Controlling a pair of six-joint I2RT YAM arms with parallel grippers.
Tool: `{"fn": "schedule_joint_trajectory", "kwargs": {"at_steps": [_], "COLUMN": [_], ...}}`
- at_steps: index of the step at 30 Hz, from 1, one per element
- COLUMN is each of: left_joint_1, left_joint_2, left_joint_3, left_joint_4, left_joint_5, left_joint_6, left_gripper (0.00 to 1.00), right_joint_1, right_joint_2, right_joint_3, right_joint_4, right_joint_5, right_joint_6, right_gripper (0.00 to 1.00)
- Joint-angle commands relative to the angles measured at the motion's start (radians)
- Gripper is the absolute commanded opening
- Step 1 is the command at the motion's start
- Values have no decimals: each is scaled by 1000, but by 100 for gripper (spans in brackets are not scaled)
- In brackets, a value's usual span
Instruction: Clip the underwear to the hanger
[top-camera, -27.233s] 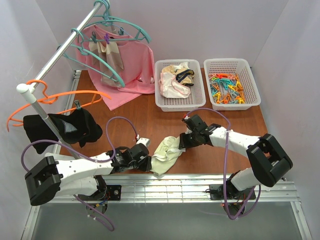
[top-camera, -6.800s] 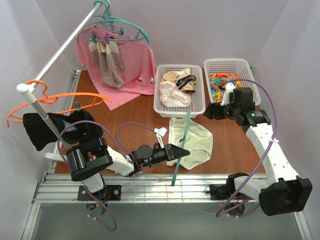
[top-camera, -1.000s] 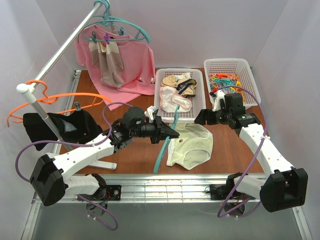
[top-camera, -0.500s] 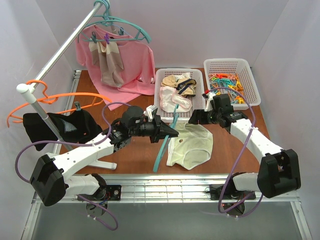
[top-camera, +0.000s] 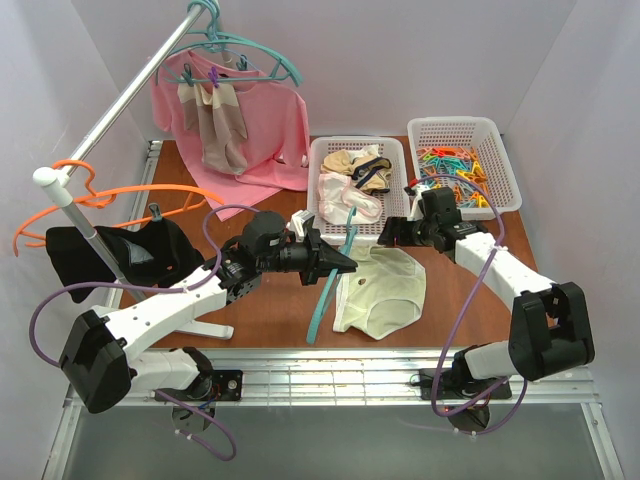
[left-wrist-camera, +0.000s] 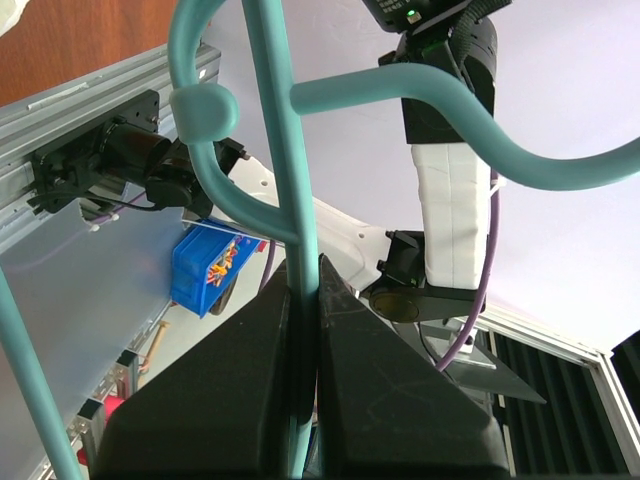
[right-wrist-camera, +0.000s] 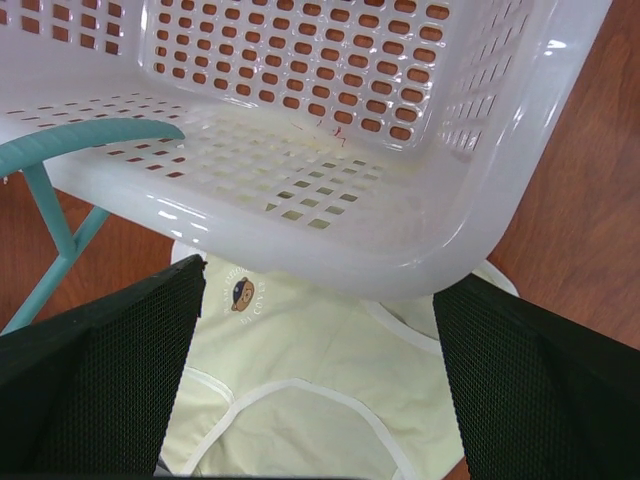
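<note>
The underwear (top-camera: 385, 295) lies flat on the brown table, pale cream-yellow with white edging; in the right wrist view the underwear (right-wrist-camera: 320, 420) shows a small bear print. The teal hanger (top-camera: 328, 290) slants over its left edge, off the table. My left gripper (top-camera: 345, 265) is shut on the hanger, whose rod (left-wrist-camera: 300, 200) runs between the closed jaws (left-wrist-camera: 305, 290). My right gripper (top-camera: 386, 237) is open, hovering above the underwear's top edge at the near corner of the white clothes basket (right-wrist-camera: 330, 230). Nothing is between its fingers (right-wrist-camera: 100, 380).
The clothes basket (top-camera: 320, 205) holds pink-white and beige-black garments. A second basket (top-camera: 500, 160) holds coloured pegs. A rail (top-camera: 120, 105) at the left carries an orange hanger (top-camera: 110, 200), a black garment (top-camera: 130, 255), teal hangers (top-camera: 230, 50) and pink cloth (top-camera: 265, 130).
My right gripper has moved a little left and nearer the clothes basket's corner, staying open. The left arm holds the hanger in about the same place.
</note>
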Motion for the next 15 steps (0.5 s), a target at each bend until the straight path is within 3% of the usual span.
{"fn": "schedule_joint_trajectory", "kwargs": {"at_steps": [1, 15], "left_joint_1": [2, 1], "left_joint_2": [-46, -57], "left_joint_3": [8, 2], "left_joint_4": [-25, -16], "left_joint_5": [46, 98], "left_joint_6": [-47, -96], "left_gripper": [0, 0], "right_joint_1": [7, 22], "right_joint_2": [14, 30], "right_joint_3": [12, 24], "right_joint_4": [69, 72], "right_joint_5": [9, 42], "right_joint_6": [7, 8], "right_gripper": [83, 83]}}
